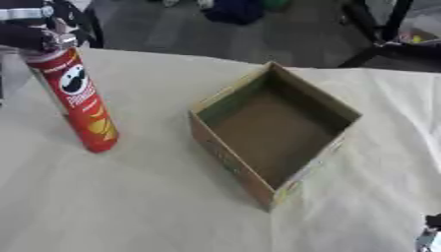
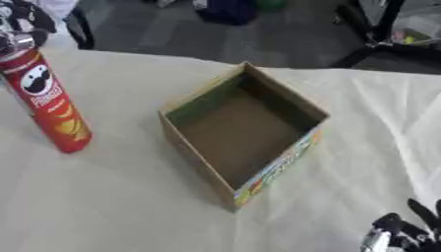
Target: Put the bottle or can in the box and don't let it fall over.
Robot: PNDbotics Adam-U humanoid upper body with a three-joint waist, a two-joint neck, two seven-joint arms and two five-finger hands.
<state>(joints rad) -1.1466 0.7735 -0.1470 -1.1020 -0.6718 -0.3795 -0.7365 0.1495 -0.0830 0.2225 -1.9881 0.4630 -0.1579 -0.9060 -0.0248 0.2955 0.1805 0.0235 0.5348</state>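
The left hand (image 1: 39,34) is up in the far left corner, its fingers curled round the top of a tall red can (image 1: 79,101). The can stands on the cloth-covered table (image 1: 129,206), leaning a little, well to the left of the cardboard box (image 1: 274,133) and outside it. The box sits open and empty near the middle. The right hand (image 2: 405,234) shows at the lower right corner, fingers up and relaxed, holding nothing.
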